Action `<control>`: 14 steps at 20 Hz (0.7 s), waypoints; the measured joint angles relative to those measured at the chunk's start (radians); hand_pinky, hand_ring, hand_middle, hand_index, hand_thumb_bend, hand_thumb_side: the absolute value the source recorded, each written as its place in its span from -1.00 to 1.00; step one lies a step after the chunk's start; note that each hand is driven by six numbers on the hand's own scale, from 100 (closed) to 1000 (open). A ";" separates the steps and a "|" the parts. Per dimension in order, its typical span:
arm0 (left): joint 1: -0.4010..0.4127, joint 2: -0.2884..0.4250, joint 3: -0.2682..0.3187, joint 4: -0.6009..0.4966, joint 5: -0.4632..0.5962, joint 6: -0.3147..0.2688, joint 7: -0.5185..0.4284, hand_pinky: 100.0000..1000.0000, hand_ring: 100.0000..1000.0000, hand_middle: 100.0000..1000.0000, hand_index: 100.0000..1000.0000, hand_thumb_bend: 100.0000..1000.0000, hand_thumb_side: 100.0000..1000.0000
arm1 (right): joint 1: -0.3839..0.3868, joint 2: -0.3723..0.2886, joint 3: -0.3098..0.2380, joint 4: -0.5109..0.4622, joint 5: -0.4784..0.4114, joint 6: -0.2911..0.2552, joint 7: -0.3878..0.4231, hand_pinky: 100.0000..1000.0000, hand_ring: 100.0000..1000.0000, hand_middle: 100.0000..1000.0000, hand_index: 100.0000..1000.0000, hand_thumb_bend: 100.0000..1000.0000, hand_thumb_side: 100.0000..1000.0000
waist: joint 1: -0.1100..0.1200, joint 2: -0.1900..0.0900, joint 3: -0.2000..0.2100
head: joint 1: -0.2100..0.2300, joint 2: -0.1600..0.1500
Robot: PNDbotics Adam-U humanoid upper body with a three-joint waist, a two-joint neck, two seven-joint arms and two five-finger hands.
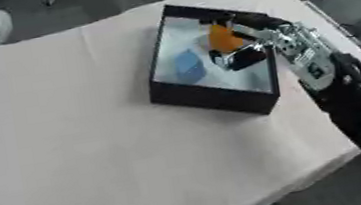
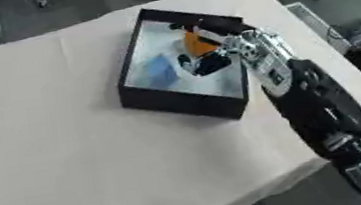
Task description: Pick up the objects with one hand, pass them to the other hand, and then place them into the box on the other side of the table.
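Bench (image 1: pixel 92 137) covered in a pale cream cloth, seen askew, its far right corner at upper right of both views. A black-walled box (image 1: pixel 210 98) with a pale, shiny floor sits near the far right corner of the bench, rotated so one corner points toward the near edge. Right arm comes in from the lower right, crosses the right edge of the bench and reaches over the box's right wall. Right hand (image 2: pixel 213 62) is inside the box, above its floor, in the half nearer the bench's right edge. An orange object (image 1: pixel 225 39) shows at the hand, between the fingers; exact shape unclear. Fingers look curled downward beside it, but whether they are closed around the orange object or merely next to it cannot be told from either view. A blue object (image 1: pixel 188 65) lies on the box floor to the left of the hand, apart from it, toward the box's left wall. Left hand does not appear in either view. The rest of the cloth carries only soft fold lines running from the far edge toward the near edge.
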 measured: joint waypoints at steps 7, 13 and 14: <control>0.000 0.000 0.000 0.000 0.000 0.003 0.003 0.68 0.51 0.44 0.71 -0.15 -0.85 | -0.003 0.000 -0.017 -0.023 -0.011 0.004 -0.013 1.00 1.00 1.00 1.00 -1.00 -0.77 | 0.000 0.000 0.000 | 0.000 0.000; -0.002 0.000 0.003 0.000 0.001 0.006 0.004 0.67 0.49 0.42 0.70 -0.16 -0.83 | -0.027 0.018 -0.069 -0.062 -0.417 0.223 -0.232 1.00 1.00 1.00 1.00 -1.00 -0.13 | 0.000 0.000 0.002 | 0.035 0.000; -0.005 0.000 0.005 0.000 0.004 0.008 0.002 0.67 0.49 0.41 0.71 -0.18 -0.80 | -0.033 0.021 -0.076 -0.069 -0.514 0.248 -0.269 1.00 1.00 1.00 1.00 -1.00 -0.07 | 0.000 0.000 0.003 | 0.042 0.000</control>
